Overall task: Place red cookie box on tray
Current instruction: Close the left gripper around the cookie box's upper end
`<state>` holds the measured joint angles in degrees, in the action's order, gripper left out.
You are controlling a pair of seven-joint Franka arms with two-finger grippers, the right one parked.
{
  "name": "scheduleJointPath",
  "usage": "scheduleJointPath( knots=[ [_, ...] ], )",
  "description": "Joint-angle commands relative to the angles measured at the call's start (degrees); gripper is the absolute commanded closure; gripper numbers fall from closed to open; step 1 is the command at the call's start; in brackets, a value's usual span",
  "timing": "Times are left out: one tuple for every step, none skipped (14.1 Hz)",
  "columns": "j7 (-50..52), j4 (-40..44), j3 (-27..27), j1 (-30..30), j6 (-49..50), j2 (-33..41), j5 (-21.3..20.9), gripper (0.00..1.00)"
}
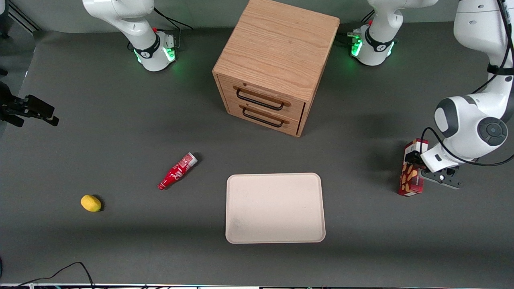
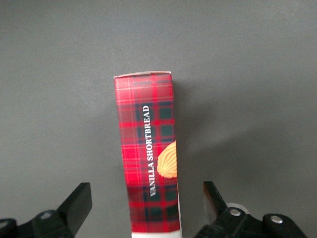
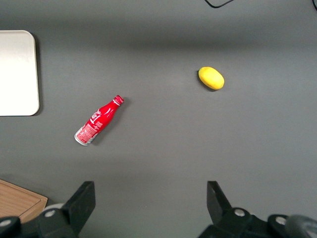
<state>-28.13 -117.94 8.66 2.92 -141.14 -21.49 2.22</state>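
the gripper point(image 2: 147, 203) hangs over the red cookie box point(image 2: 148, 153), at the working arm's end of the table point(image 1: 120, 132). its jaws are spread wide, one finger point(image 2: 74, 206) on each side of the box with bare table showing in both gaps, so neither finger touches the cardboard. the box lies flat between the jaws, its length running away from them, and the plaid face with the words "vanilla shortbread" and a cookie picture faces up. in the front view the box point(image 1: 411, 174) sits partly under the arm's wrist. the tray point(image 1: 275, 208) lies well apart from the jaws, toward the middle of the table and nearer the front camera than the wooden drawer cabinet point(image 1: 277, 66).
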Motion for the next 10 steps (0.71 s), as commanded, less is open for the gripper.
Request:
scheduleJointPath(
  knots=[
    [-1.6,-1.6,0.2,0.2,-2.3,0.0,2.0,0.00],
    [-1.6,-1.6,0.2,0.2,-2.3,0.0,2.6,0.00],
    [-1.6,-1.9,0.1,0.2,-2.4,0.0,2.9,0.00],
    [-1.6,-2.2,0.1,0.2,-3.5,-0.1,3.0,0.01],
    [-1.7,-2.8,0.1,0.2,-4.7,-0.3,3.0,0.03],
    [-1.6,-3.1,0.1,0.2,-5.2,-0.3,3.0,0.05],
    [-1.6,-3.1,0.1,0.2,-5.2,-0.3,3.0,0.10],
    [-1.6,-3.1,0.1,0.2,-5.2,-0.3,3.0,0.26],
    [-1.7,-3.1,0.1,0.2,-5.1,-0.3,3.0,0.50],
    [-1.7,-3.2,0.1,0.3,-5.1,-0.2,3.0,0.83]
  ],
)
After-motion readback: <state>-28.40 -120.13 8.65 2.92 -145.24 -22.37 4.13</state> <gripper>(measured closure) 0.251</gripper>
